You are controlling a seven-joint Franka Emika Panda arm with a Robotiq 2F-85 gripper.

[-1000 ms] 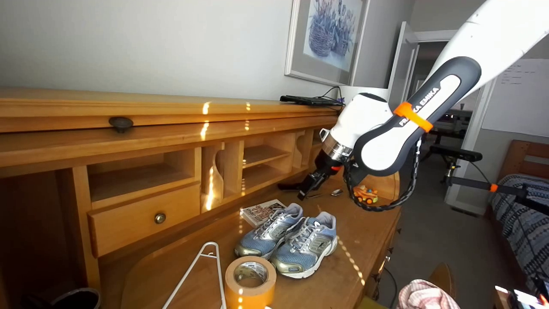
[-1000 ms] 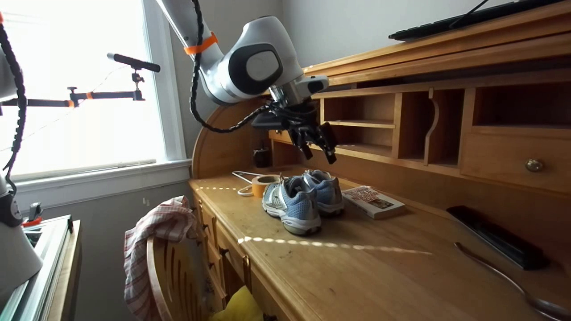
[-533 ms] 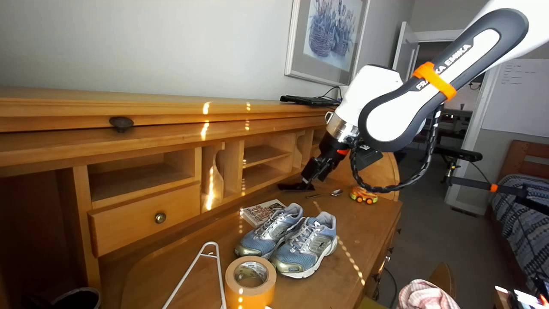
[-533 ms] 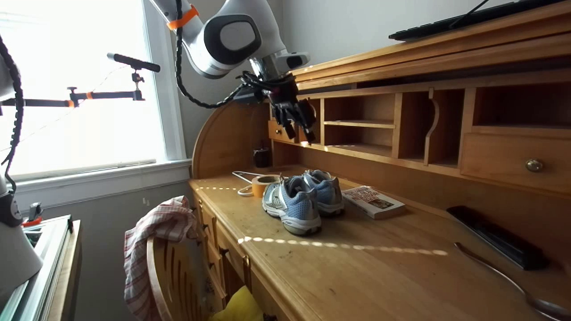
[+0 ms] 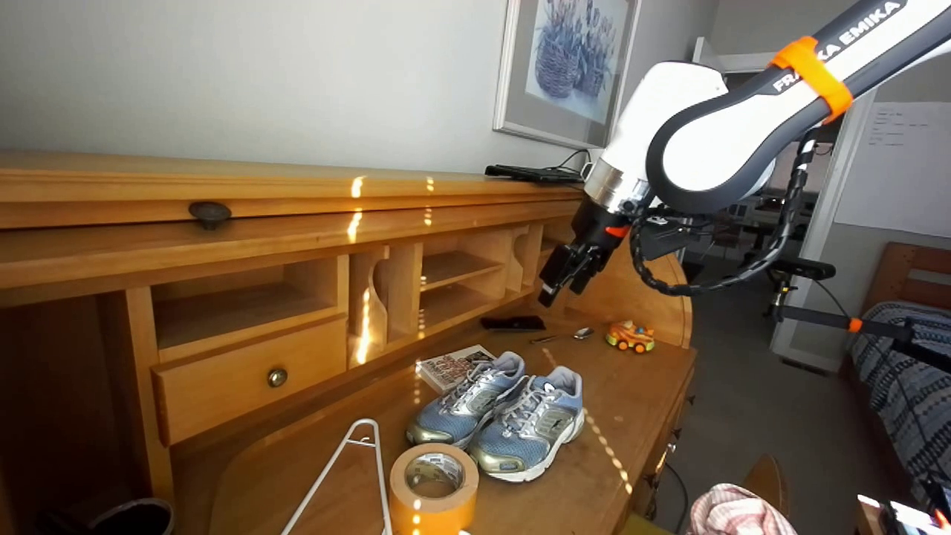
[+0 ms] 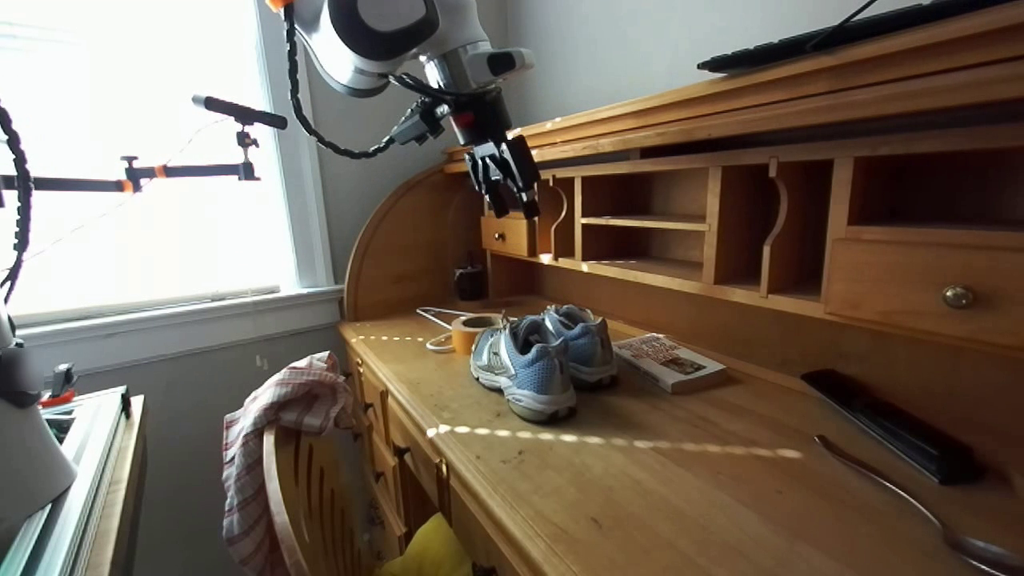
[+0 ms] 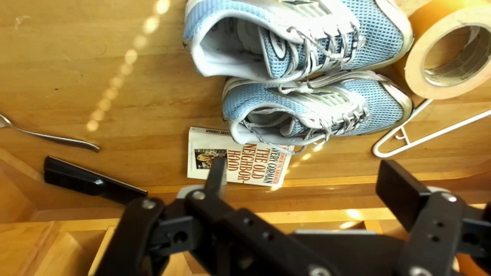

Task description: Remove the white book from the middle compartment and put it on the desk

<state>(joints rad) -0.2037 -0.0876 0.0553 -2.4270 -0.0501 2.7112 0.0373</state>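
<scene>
The white book [image 5: 449,365] with red lettering lies flat on the desk [image 5: 617,401], beside the shoes. It also shows in an exterior view [image 6: 670,364] and in the wrist view [image 7: 245,168], where a shoe covers part of one edge. The middle compartment [image 6: 644,248], with its shelf, holds nothing that I can see; it also shows in an exterior view [image 5: 457,286]. My gripper [image 5: 562,292] is open and empty, high above the desk near the front of the hutch. It also shows in an exterior view [image 6: 516,210] and in the wrist view [image 7: 303,172].
Two blue-grey shoes [image 6: 528,368] stand by the book, with an orange tape roll [image 5: 433,490] and a white hanger [image 5: 334,475] nearby. A black case-like object [image 6: 892,428], a spoon [image 6: 896,500] and a toy car [image 5: 631,336] also lie on the desk. A chair [image 6: 312,480] stands in front.
My gripper has risen and moved away from the book, staying open and empty. The book, shoes and other desk items have not moved.
</scene>
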